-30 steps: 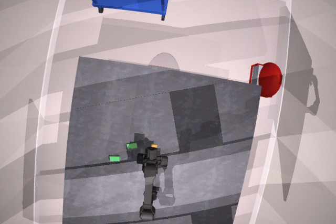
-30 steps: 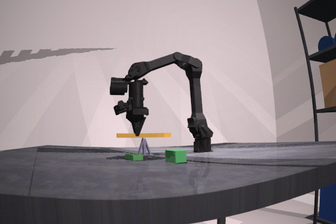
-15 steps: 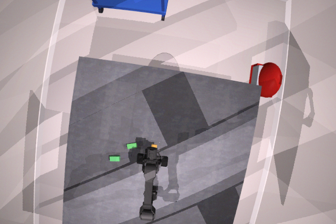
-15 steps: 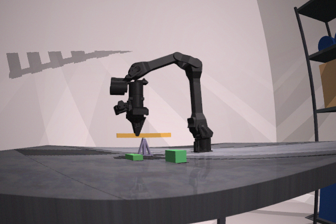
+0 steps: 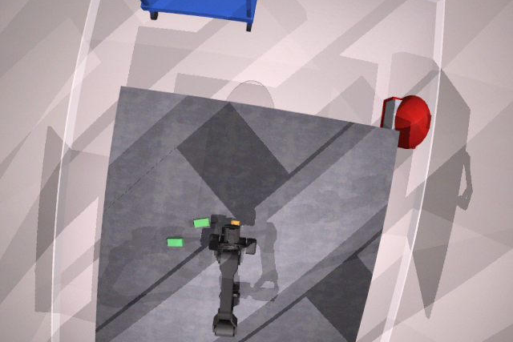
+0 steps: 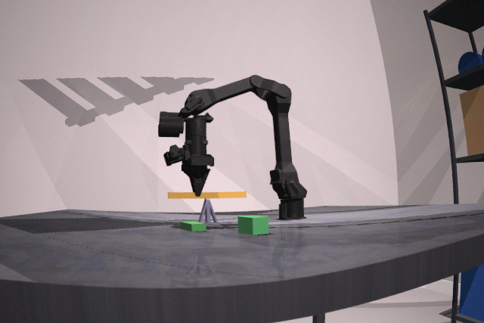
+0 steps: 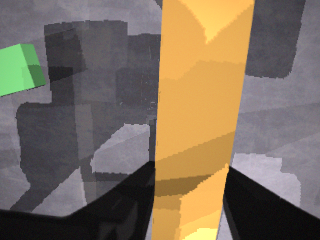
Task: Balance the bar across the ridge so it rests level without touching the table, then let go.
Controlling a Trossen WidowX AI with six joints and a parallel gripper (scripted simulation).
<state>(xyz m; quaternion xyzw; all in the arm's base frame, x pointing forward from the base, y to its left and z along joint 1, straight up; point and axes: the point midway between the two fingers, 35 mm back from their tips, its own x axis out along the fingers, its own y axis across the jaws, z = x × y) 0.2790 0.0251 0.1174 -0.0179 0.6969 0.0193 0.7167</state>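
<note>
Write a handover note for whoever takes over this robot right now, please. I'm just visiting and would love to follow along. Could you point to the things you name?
Claw (image 6: pixel 198 194) (image 7: pixel 188 171): closed on the orange bar, fingers against both its sides.
Orange bar (image 5: pixel 235 223) (image 6: pixel 231 195) (image 7: pixel 200 115): looks level, clear of the table, over the ridge (image 6: pixel 207 203). Whether it touches the ridge, I can't tell.
Done: bar lifted and lined up across the ridge.
Left: make sure it rests there, let go, check it balances.
</note>
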